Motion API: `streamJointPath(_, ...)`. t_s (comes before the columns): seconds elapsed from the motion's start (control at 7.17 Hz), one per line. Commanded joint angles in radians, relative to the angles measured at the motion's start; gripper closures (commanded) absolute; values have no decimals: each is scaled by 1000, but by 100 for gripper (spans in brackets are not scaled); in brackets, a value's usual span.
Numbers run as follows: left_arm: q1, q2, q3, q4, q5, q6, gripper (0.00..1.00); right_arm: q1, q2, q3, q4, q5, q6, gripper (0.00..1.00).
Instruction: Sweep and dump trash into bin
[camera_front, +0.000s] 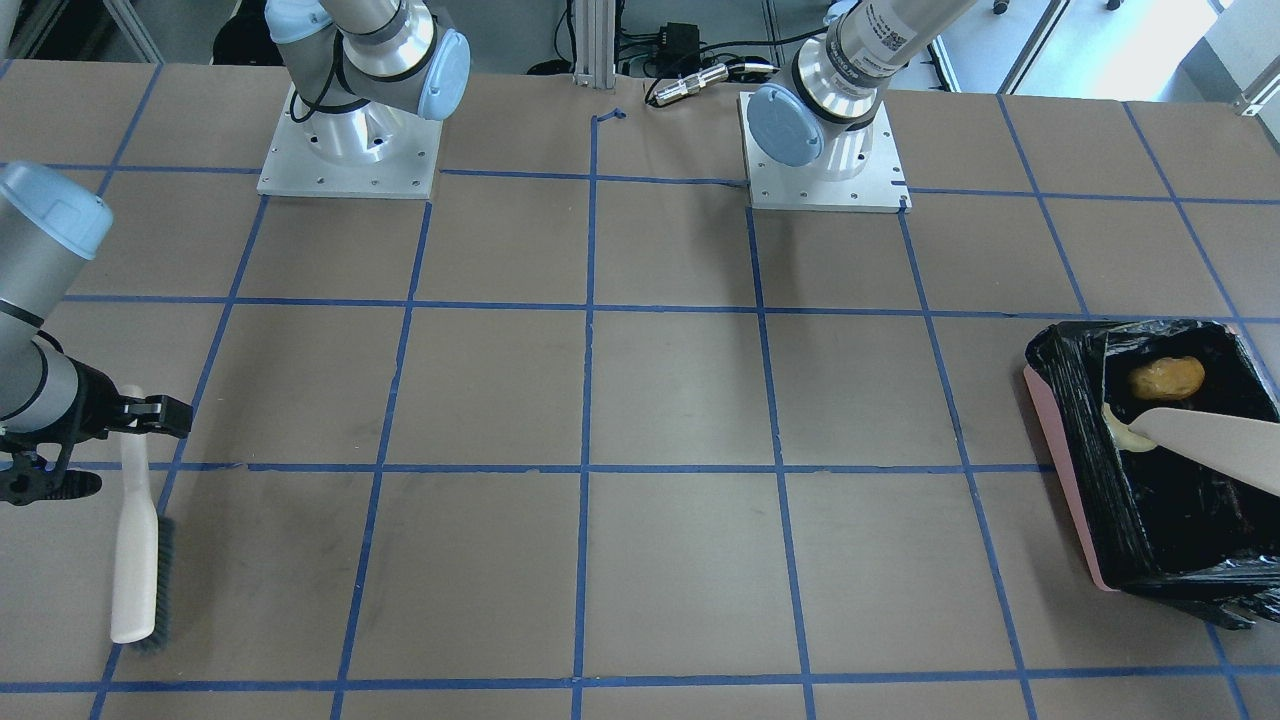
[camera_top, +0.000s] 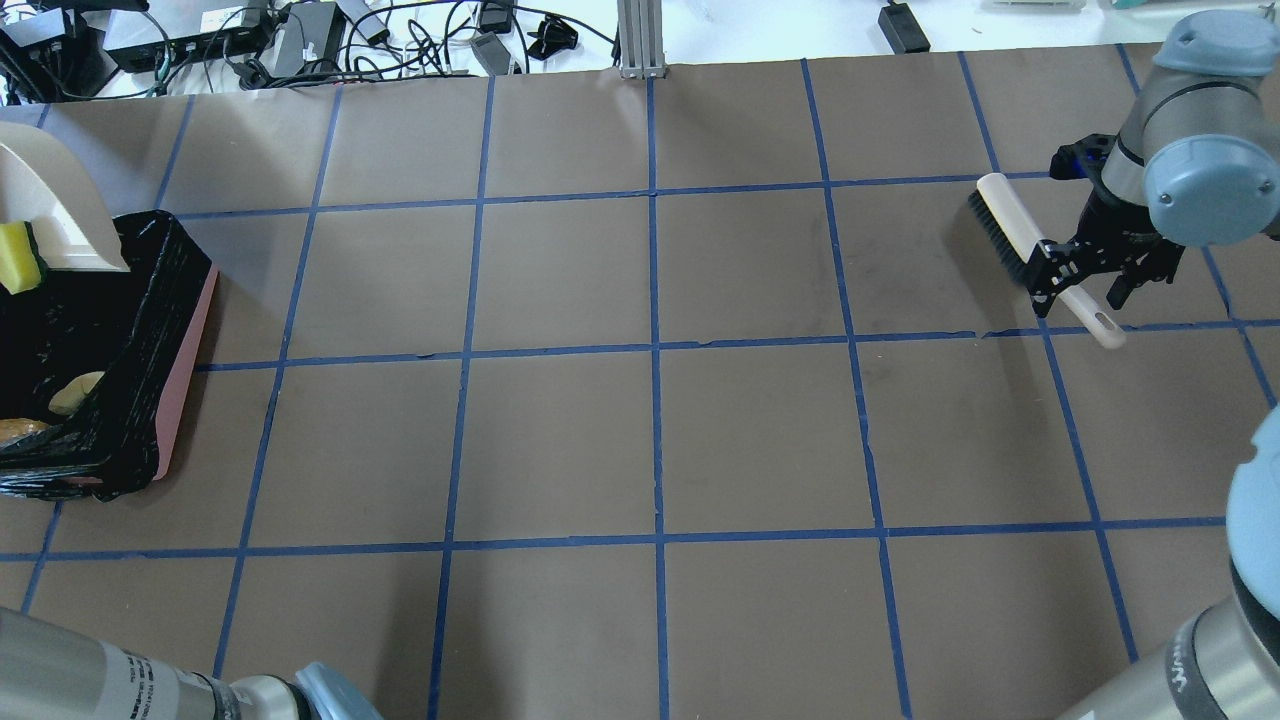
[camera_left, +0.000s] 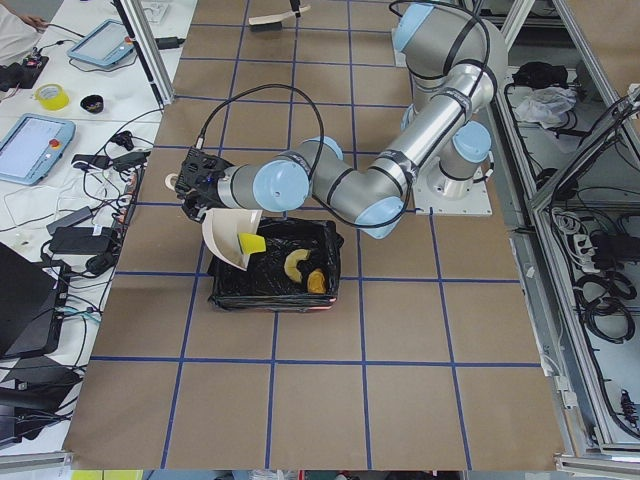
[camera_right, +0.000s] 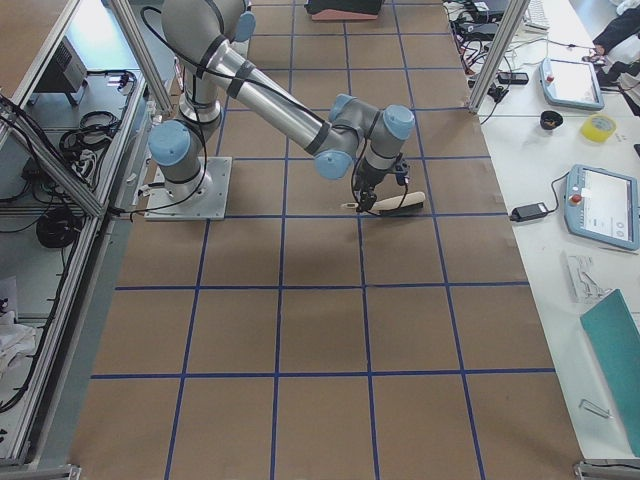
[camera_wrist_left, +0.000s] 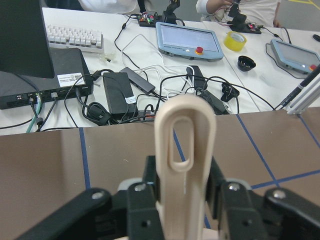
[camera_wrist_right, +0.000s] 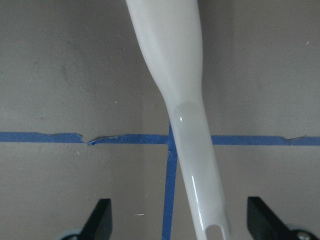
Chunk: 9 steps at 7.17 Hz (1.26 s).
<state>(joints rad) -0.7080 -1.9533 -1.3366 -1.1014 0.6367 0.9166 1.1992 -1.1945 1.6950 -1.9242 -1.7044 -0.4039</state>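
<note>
Clamping a smooth beige dustpan (camera_front: 1225, 450) above the crinkly-lined bin (camera_front: 1052, 432): left gripper (camera_wrist_left: 184, 196) (right gripper (camera_wrist_right: 179, 225) wide around bristly brush (camera_front: 133, 560))

Silver tubular arms (camera_left: 440, 110) with pale-blue joint caps (camera_front: 786, 124) on bolted square metal baseplates (camera_front: 300, 178).

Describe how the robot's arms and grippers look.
The left arm and right arm are silver-grey tubes with pale blue joint caps. The left bears a white QR label and a looping black cable. The left gripper and right gripper are black.
</note>
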Motion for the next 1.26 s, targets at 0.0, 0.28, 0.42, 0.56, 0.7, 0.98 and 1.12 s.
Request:
streamJointPath(0.0, 2, 63, -71, 8, -38, 184, 100, -1, -48, -139, 61, 9, -9, 0)
streamJointPath(0.28, 4, 92, -113, 49, -55, 163, 100, 2, -159, -291, 285, 22, -9, 0)
streamJointPath(0.42, -5, 103, -105, 49, 4, 10, 100, 7, -201, -351, 351, 40, -9, 0)
streamJointPath(0.56, -33, 105, -101, 151, 208, -355, 100, 17, -238, -377, 419, 46, -1, 1)
streamJointPath(0.7, -95, 114, -101, 219, 389, -636, 100, 63, -266, -385, 441, 86, 19, 1)
streamJointPath(0.98, -280, 148, -86, 227, 759, -1013, 100, 224, -310, -347, 456, 83, 280, 0)
streamJointPath(1.12, -391, 162, -85, 221, 888, -1155, 100, 297, -333, -306, 450, 91, 390, 0)
